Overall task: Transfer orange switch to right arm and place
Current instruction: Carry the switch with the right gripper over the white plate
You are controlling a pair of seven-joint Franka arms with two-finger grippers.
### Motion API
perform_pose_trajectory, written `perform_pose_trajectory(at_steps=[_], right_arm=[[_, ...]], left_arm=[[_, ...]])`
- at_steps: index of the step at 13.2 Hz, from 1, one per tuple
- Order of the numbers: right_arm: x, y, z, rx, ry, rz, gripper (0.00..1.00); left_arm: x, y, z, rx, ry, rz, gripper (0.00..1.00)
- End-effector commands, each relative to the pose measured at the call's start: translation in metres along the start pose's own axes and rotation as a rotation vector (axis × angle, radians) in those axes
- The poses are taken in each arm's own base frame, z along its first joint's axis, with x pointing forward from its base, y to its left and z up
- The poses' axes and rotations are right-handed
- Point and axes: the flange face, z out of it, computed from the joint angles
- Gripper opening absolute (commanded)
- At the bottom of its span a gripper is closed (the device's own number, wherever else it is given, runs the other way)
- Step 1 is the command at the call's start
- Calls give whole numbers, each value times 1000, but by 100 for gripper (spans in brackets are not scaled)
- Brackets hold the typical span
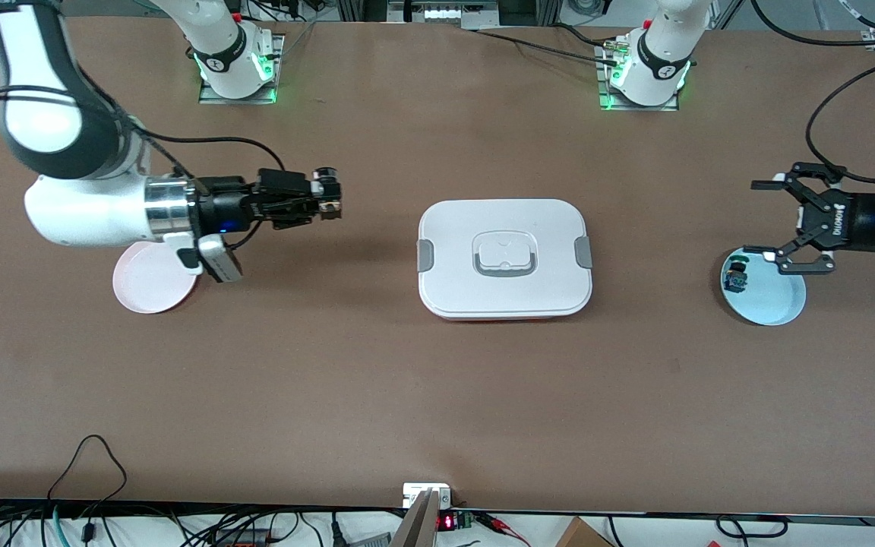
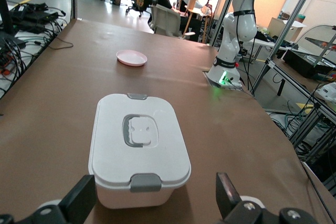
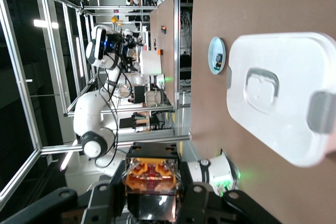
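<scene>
Holding my right gripper (image 1: 331, 199) over bare table (image 1: 437, 395), fingers clenched on the orange switch (image 3: 150, 171) — left gripper (image 1: 775, 220) is moving away, released, above the blue plate (image 1: 772, 304).

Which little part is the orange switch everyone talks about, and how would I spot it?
Start at the big white lidded container mid-table, then look toward the right arm's end, where the right gripper hangs above the bare tabletop. Clamped in its jaws is the orange switch: tiny, black-bodied, amber-topped. The other small parts lie on the pale blue plate, and one is blue-bodied.
</scene>
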Motion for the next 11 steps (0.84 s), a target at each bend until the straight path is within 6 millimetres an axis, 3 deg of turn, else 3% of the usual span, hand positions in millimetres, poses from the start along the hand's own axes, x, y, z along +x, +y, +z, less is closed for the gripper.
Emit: perform_pose_trajectory(at_steps=[1, 3, 7, 10, 11], right_arm=[[-15, 17, -25, -85, -73, -5, 3], [-24, 22, -38, -171, -133, -14, 3], [-41, 38, -67, -467, -245, -29, 3], [-50, 58, -97, -694, -359, -104, 3], [-52, 66, -111, -773, -415, -154, 3]], left_arm=[[26, 16, -10, 31, -214, -115, 100], [35, 26, -25, 118, -315, -200, 100], [77, 36, -67, 446, -519, -178, 100], [130, 61, -85, 681, -726, -228, 100], [151, 67, -81, 729, -786, -207, 100]])
